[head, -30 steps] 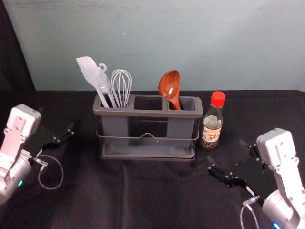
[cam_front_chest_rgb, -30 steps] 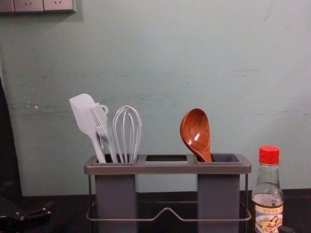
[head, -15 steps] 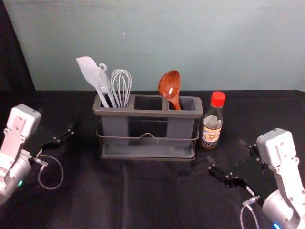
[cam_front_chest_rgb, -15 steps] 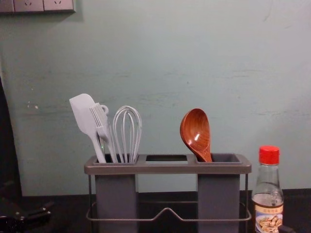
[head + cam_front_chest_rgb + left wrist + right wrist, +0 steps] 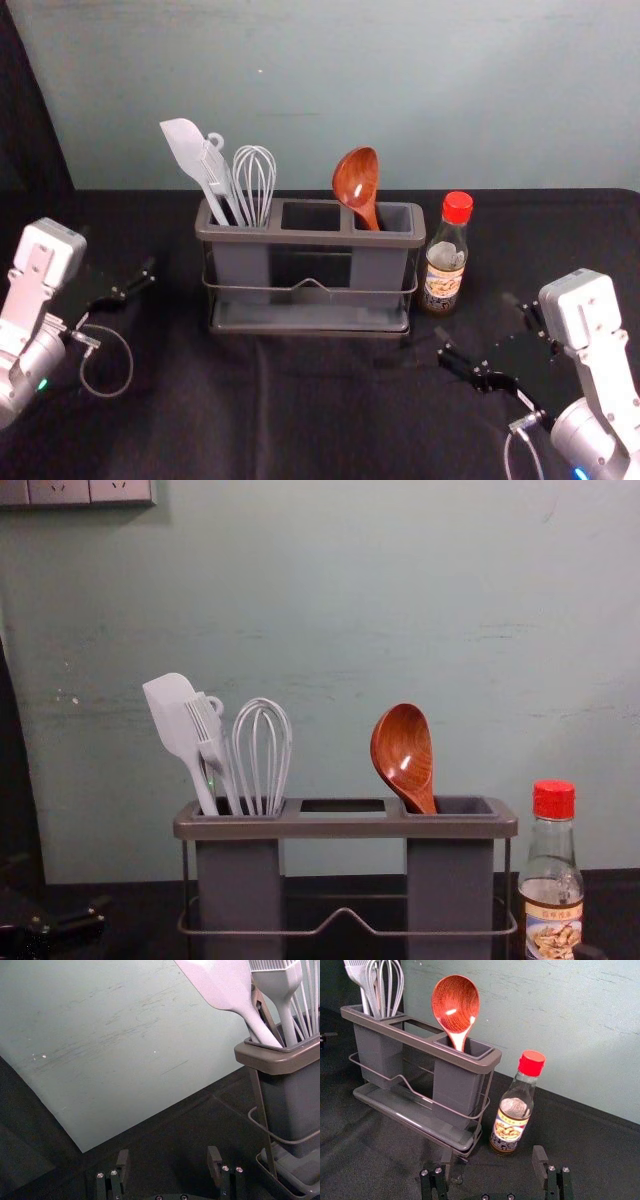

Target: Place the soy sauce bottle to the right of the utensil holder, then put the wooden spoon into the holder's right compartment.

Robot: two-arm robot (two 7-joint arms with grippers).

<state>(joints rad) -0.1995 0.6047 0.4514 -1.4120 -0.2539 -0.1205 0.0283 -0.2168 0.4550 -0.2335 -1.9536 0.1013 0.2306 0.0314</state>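
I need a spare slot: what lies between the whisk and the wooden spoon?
Between whisk and wooden spoon, the head view shows the utensil holder's middle opening, nothing in it.

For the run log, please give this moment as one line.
spoon in right compartment | bottle right of holder | left tool open | right tool open

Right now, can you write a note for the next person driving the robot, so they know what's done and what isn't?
Left gripper: open and empty, out to the left of the holder.
Right gripper: open and empty, in front of the soy sauce bottle and to its right.
The bottle stands upright, just right of the utensil holder.
The wooden spoon is in the holder's right compartment, bowl up, leaning toward the middle.
Done: bottle placed, spoon in.
Left to do: nothing more to place, it seems; perhaps just park the arms without bumping the bottle.
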